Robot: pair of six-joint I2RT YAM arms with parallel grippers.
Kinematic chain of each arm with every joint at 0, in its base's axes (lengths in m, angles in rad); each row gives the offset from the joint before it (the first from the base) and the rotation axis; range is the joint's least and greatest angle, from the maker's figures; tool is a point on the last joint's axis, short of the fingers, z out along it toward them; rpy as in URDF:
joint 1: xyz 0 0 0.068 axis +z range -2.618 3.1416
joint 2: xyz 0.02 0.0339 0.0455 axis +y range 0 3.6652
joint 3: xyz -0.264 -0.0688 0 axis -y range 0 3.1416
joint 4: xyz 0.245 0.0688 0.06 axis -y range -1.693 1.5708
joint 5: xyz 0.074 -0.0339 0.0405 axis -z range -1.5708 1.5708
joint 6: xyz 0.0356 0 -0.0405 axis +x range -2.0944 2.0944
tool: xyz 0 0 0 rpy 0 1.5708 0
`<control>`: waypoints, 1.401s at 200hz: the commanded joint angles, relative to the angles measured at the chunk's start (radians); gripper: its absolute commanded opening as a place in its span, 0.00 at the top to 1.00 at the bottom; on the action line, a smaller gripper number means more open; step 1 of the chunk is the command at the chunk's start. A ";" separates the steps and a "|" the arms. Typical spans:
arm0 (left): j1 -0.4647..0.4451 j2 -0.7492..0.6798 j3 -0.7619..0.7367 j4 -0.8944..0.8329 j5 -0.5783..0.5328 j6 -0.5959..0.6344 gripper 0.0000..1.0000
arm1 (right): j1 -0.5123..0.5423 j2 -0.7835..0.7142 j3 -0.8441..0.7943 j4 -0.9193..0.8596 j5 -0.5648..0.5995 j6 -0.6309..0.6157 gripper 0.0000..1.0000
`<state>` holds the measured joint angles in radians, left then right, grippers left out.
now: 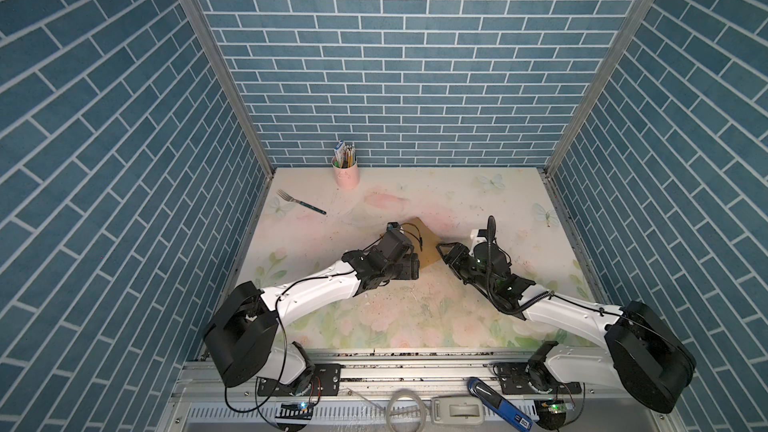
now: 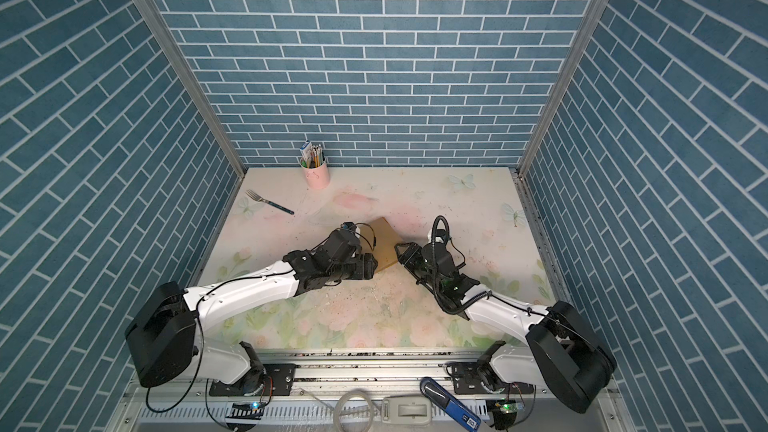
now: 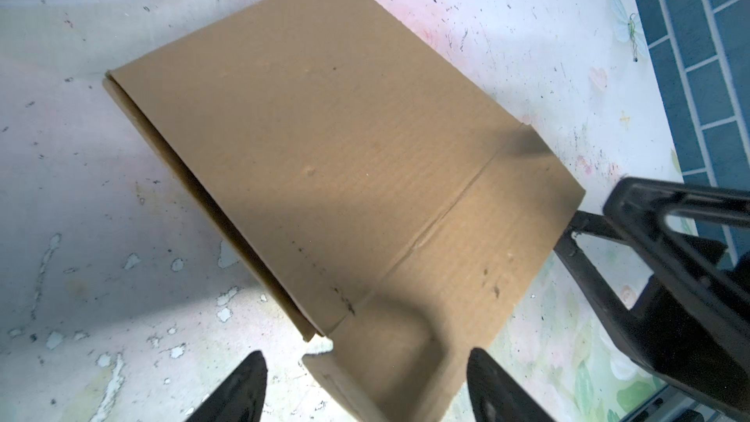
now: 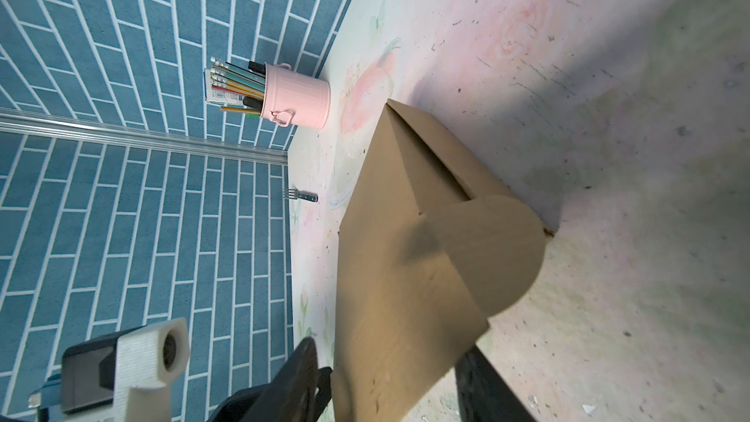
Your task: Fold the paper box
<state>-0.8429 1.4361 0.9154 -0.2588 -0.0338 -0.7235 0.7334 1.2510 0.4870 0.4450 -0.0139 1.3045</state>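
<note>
**Box sits mid-tabletop, held by neither arm**

Blue brick-patterned walls (image 1: 374,56) enclose your pale, flower-printed tabletop (image 1: 478,201). Near its middle lies the shallow, plain brown corrugated-cardboard paper box (image 1: 428,243), set cornerwise with an arm on each side. Your left tool (image 3: 365,355) stands wide apart at one end of the box. A creased end flap sits between its black fingers (image 3: 243,387), with bare tabletop showing between one finger and the cardboard, so it grips nothing. Your right tool (image 4: 389,359) is partly closed at the opposite edge, and cardboard lies ungripped between its fingers. By the back wall stands a pink metal bucket of pencils (image 1: 346,178). A steel fork with a dark handle (image 1: 300,202) lies nearer the left wall.
</note>
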 commanded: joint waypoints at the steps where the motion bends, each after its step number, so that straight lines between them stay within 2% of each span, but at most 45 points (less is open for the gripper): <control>1: 0.004 -0.006 -0.018 -0.033 -0.026 0.008 0.21 | 0.006 -0.034 0.035 -0.034 0.003 -0.003 0.45; 16: 0.004 -0.003 -0.022 -0.026 -0.021 0.006 0.21 | 0.006 -0.046 0.032 -0.084 -0.005 -0.016 0.45; 35: 0.004 0.001 -0.027 -0.020 -0.014 0.005 0.21 | 0.006 -0.076 0.045 -0.231 -0.011 -0.059 0.47; 88: 0.007 0.000 -0.026 -0.028 -0.014 0.007 0.21 | -0.009 -0.231 0.140 -0.679 0.065 -0.336 0.47; 102: 0.008 0.002 -0.024 -0.029 -0.014 0.006 0.21 | -0.052 -0.211 0.193 -0.736 0.023 -0.420 0.47; 118: 0.008 0.007 -0.019 -0.030 -0.008 0.003 0.21 | -0.109 -0.161 0.241 -0.739 -0.062 -0.495 0.48; 127: 0.010 0.007 -0.018 -0.029 -0.005 0.002 0.21 | -0.126 -0.121 0.273 -0.744 -0.067 -0.540 0.48; 165: 0.008 -0.003 -0.016 -0.047 -0.006 -0.001 0.21 | -0.146 0.033 0.364 -0.713 -0.160 -0.660 0.48; 206: 0.010 -0.005 -0.022 -0.056 -0.014 -0.001 0.21 | -0.146 0.142 0.403 -0.673 -0.207 -0.680 0.50; 280: 0.025 0.018 -0.029 -0.029 -0.003 -0.002 0.22 | -0.134 0.148 0.380 -0.655 -0.204 -0.707 0.55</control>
<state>-0.8265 1.4368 0.9005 -0.2859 -0.0364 -0.7254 0.5938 1.3956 0.8616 -0.2237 -0.2066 0.6441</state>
